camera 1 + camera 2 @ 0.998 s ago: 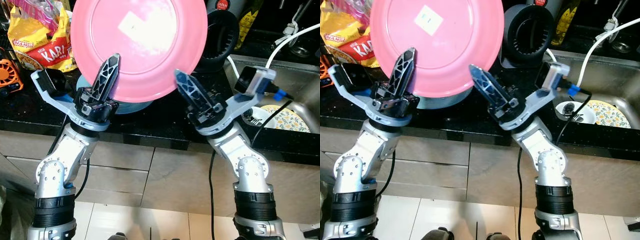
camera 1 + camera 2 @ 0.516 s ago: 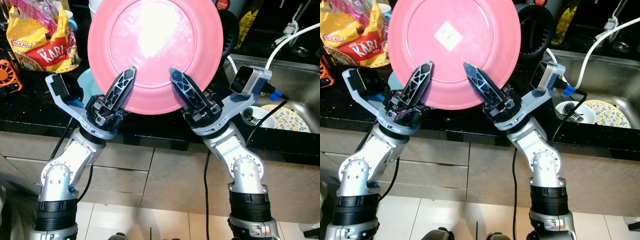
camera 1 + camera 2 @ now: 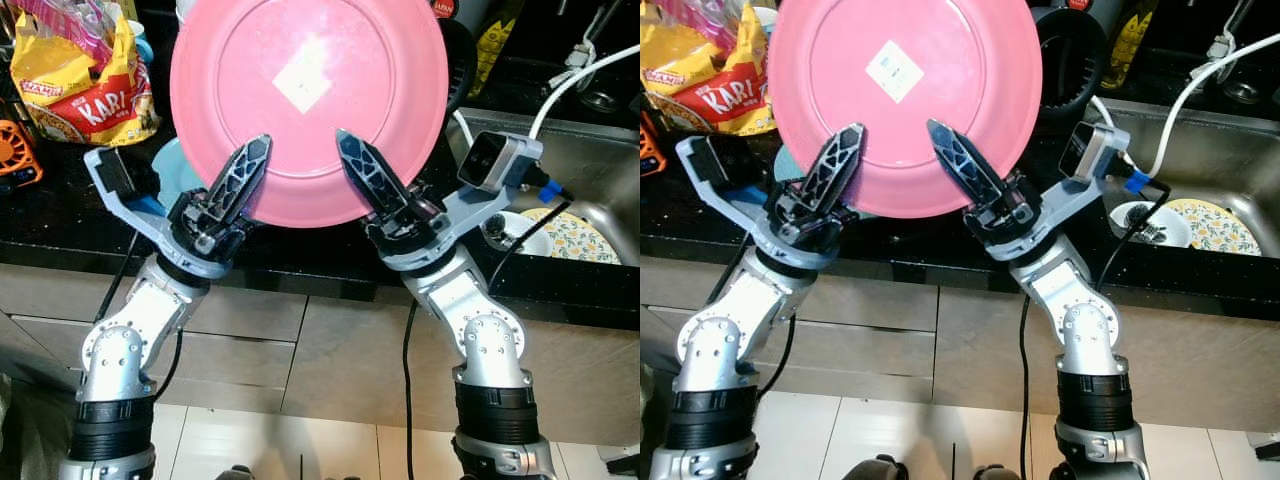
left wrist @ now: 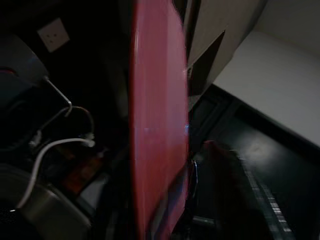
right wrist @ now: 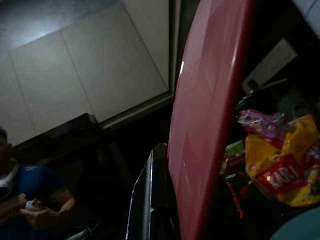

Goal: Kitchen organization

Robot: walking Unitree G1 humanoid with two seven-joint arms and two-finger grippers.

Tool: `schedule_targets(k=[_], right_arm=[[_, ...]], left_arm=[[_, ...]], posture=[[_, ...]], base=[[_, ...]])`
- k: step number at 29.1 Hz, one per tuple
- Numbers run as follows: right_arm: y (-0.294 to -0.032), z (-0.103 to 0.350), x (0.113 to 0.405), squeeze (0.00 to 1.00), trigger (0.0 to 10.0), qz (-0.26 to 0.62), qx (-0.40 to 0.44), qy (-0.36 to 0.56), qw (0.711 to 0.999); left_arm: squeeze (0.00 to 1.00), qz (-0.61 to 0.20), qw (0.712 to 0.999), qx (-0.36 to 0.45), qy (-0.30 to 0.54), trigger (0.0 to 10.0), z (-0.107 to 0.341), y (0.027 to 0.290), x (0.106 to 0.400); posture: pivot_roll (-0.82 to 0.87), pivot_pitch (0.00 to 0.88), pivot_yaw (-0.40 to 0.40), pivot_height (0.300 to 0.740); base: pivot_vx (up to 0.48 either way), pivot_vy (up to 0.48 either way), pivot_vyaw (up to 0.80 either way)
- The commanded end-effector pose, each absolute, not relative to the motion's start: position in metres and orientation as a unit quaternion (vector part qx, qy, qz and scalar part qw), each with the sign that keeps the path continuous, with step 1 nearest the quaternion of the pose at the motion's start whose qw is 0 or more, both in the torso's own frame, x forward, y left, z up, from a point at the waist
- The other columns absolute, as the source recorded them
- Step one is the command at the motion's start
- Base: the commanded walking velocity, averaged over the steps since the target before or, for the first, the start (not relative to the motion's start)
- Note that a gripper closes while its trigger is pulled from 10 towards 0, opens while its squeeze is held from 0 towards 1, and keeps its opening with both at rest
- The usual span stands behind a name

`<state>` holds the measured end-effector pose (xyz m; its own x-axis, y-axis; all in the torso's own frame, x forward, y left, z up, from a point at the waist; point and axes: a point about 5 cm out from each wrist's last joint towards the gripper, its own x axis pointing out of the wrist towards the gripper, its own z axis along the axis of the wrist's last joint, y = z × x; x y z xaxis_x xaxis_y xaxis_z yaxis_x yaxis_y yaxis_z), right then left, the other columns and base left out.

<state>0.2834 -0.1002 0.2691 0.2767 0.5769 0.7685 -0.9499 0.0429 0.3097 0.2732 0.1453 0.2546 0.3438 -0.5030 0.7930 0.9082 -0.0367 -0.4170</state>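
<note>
- The black tabletop is polished stone, glossy and speckled, with a steel sink on the robot's right.
- The pink plate, a smooth round disc with a square sticker, is held upright on edge above the tabletop, its lower rim between both arms, equally near each.
- The left end effector and right end effector each clamp that rim.
- A crinkly yellow snack bag lies far left.
</note>
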Motion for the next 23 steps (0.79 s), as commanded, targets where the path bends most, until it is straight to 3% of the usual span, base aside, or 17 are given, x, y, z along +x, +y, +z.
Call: schedule_targets(k=[1, 4, 9, 11, 15, 18, 22, 23], right_arm=[[-0.115, 0.275, 0.290, 0.00, 0.0, 0.524, 0.414, -0.254, 0.700], [-0.129, 0.281, 0.300, 0.00, 0.0, 0.481, 0.428, -0.271, 0.715], [-0.137, 0.283, 0.307, 0.00, 0.0, 0.449, 0.438, -0.281, 0.726], [-0.152, 0.286, 0.316, 0.00, 0.0, 0.397, 0.442, -0.299, 0.747], [-0.156, 0.287, 0.319, 0.00, 0.0, 0.381, 0.437, -0.303, 0.756], [-0.179, 0.290, 0.329, 0.00, 0.0, 0.311, 0.408, -0.319, 0.797], [-0.197, 0.293, 0.335, 0.00, 0.0, 0.255, 0.376, -0.328, 0.828], [-0.202, 0.293, 0.337, 0.00, 0.0, 0.236, 0.353, -0.327, 0.844]], left_arm=[[1.00, -0.549, 0.668, -0.450, -0.224, 10.0, 0.263, 0.150, 0.268], [1.00, -0.550, 0.693, -0.406, -0.227, 10.0, 0.267, 0.155, 0.264], [1.00, -0.554, 0.710, -0.373, -0.224, 10.0, 0.269, 0.156, 0.262], [1.00, -0.555, 0.759, -0.275, -0.201, 10.0, 0.271, 0.150, 0.261], [1.00, -0.554, 0.773, -0.240, -0.193, 10.0, 0.271, 0.147, 0.261], [1.00, -0.532, 0.815, -0.159, -0.165, 10.0, 0.274, 0.142, 0.267], [1.00, -0.514, 0.839, -0.121, -0.133, 10.0, 0.269, 0.138, 0.272], [0.89, -0.500, 0.853, -0.091, -0.117, 10.0, 0.264, 0.137, 0.276]], posture=[[0.11, 0.092, -0.056, 0.740], [0.12, 0.094, -0.057, 0.740], [0.12, 0.094, -0.057, 0.740], [0.12, 0.095, -0.060, 0.740], [0.12, 0.094, -0.060, 0.740], [0.13, 0.089, -0.062, 0.740], [0.13, 0.088, -0.064, 0.740], [0.13, 0.088, -0.065, 0.740]], base=[[0.000, 0.000, 0.00], [0.000, 0.000, 0.00], [0.000, 0.000, 0.00], [0.000, 0.000, 0.00], [0.000, 0.000, 0.00], [0.000, 0.000, 0.00], [0.000, 0.000, 0.00], [0.000, 0.000, 0.00]])
